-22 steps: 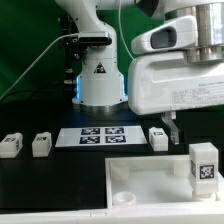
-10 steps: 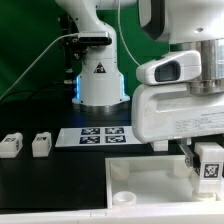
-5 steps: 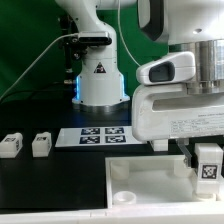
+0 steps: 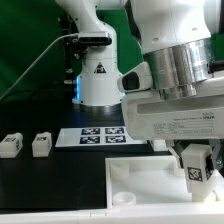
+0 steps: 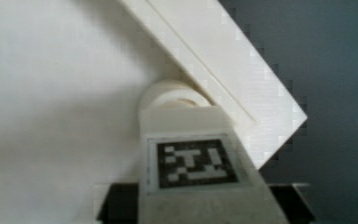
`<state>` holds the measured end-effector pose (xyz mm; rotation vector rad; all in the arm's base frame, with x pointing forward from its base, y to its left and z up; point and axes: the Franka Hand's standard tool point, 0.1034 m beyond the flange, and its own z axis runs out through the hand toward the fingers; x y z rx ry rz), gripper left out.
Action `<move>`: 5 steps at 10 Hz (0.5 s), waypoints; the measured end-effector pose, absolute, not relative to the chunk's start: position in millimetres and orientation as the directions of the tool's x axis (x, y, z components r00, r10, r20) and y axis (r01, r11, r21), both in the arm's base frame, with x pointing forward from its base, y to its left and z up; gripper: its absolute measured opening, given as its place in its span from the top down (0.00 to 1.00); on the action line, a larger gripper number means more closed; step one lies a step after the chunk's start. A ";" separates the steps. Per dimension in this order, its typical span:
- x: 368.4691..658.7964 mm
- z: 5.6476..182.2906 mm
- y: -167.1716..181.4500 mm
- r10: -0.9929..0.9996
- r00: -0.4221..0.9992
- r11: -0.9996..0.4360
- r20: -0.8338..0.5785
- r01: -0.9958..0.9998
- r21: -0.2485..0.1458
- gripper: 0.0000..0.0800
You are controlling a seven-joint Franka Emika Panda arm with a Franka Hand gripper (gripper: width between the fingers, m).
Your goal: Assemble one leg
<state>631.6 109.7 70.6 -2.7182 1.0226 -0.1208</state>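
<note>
My gripper (image 4: 195, 163) is shut on a leg (image 4: 195, 171), a small white block with a black-and-white tag, above the right part of the large white panel (image 4: 133, 177). In the wrist view the leg (image 5: 195, 155) sits between my dark fingers (image 5: 126, 202), and its far end points at a round corner socket (image 5: 172, 98) just inside the panel's raised rim (image 5: 220, 65). I cannot tell whether the leg touches the socket. Two more legs (image 4: 10, 144) (image 4: 41, 144) lie on the black table at the exterior view's left.
The marker board (image 4: 95, 136) lies flat behind the panel, in front of the arm's white base (image 4: 98, 78). My wrist and hand (image 4: 175, 95) fill the exterior view's right and hide the table behind them. The panel has a round socket at its near left corner (image 4: 124, 198).
My wrist has turned and tilted, so the hand now sits skewed in the exterior view. The held leg has shifted a little toward the exterior view's left over the panel.
</note>
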 end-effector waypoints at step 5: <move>631.6 70.6 109.7 -0.659 0.752 -0.728 -0.005 -0.639 -0.246 0.63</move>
